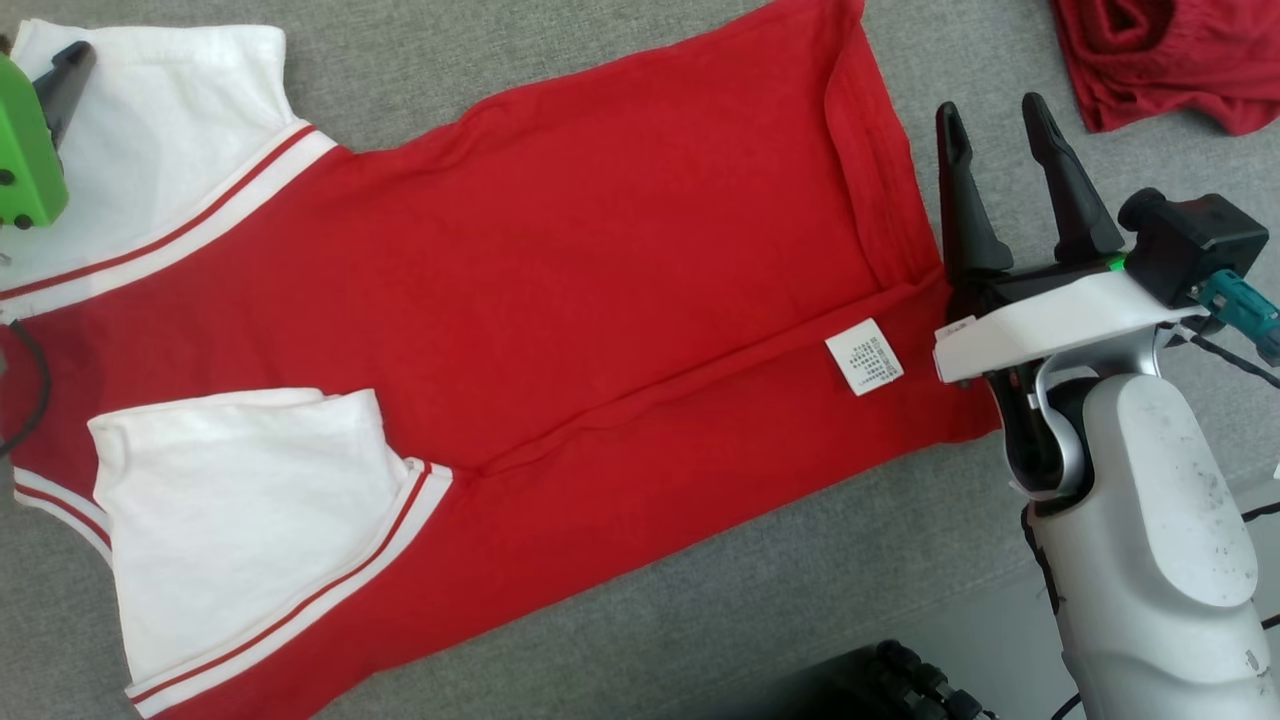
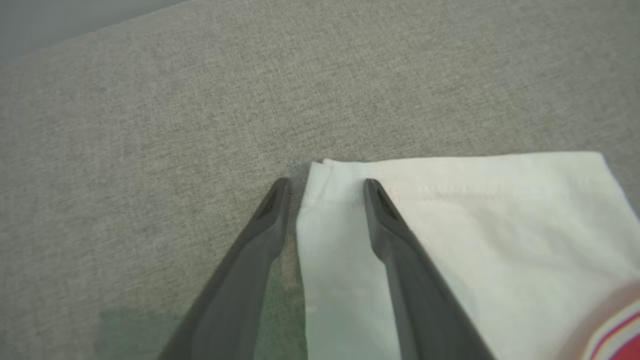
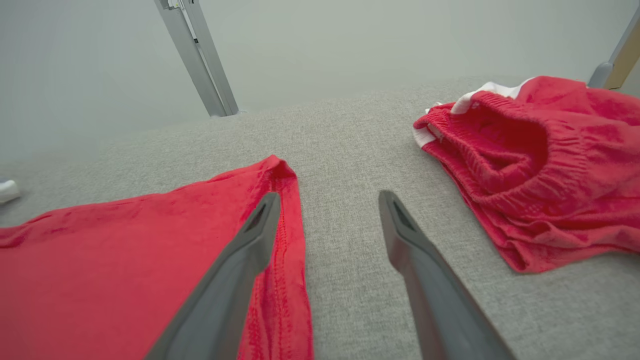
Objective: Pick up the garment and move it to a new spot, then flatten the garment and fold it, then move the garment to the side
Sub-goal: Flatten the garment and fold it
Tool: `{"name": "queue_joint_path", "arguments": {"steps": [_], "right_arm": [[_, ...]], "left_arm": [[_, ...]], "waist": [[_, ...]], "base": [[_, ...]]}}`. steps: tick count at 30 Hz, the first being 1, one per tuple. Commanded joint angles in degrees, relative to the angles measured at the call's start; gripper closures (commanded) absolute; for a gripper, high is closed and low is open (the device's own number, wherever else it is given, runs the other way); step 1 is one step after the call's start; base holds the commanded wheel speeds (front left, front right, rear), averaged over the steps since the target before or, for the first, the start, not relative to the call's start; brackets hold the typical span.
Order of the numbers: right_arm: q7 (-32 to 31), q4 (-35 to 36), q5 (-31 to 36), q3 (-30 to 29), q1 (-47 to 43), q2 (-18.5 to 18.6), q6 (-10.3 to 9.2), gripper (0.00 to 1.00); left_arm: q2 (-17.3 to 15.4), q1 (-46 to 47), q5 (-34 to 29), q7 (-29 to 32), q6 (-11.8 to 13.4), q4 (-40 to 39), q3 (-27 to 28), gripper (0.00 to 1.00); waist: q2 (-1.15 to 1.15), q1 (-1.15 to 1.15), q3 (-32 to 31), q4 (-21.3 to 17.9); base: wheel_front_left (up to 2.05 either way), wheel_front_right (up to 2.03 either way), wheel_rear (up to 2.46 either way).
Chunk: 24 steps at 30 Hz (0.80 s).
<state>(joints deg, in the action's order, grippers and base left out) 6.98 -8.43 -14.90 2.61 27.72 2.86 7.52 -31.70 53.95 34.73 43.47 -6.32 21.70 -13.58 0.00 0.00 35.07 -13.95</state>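
Observation:
The garment (image 1: 600, 260) is a red T-shirt with white sleeves, spread out on the grey fabric surface (image 1: 700, 610), with its white care label (image 1: 864, 356) showing near the hem. My left gripper (image 1: 70, 60), with its green body, is at the far sleeve (image 1: 150, 140). In the left wrist view this gripper (image 2: 325, 185) is open, its fingers straddling the white sleeve's corner (image 2: 320, 200). My right gripper (image 1: 995, 125) stands open just past the hem. In the right wrist view its (image 3: 330, 196) left finger lies over the red hem (image 3: 285, 235), and its right finger is over bare fabric.
A crumpled pair of red shorts (image 1: 1170, 60) lies at the far right, close to my right gripper, with its waistband (image 3: 540, 170) facing it. A metal post (image 3: 197, 55) rises beyond the surface's far edge. Dark cabling (image 1: 900, 680) sits at the near edge.

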Motion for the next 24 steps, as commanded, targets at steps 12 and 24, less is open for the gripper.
{"name": "queue_joint_path", "arguments": {"steps": [12, 24], "right_arm": [[-5.81, -4.07, 7.76, -1.37, 7.47, 0.68, -0.08, 0.00], [-18.03, -17.96, 9.40, 3.12, 16.55, 9.00, -0.08, 0.00]], "left_arm": [[2.97, -1.83, -1.42, -8.50, 0.72, 0.67, -0.81, 1.00], [8.84, -3.99, -0.12, -18.28, -0.51, -2.15, -4.28, 1.00]], "waist": [[0.00, 0.00, -4.00, 3.94], [0.00, 0.00, -8.13, 12.64]], "base": [[0.00, 0.00, 0.00], [0.00, 0.00, 0.00]]}}
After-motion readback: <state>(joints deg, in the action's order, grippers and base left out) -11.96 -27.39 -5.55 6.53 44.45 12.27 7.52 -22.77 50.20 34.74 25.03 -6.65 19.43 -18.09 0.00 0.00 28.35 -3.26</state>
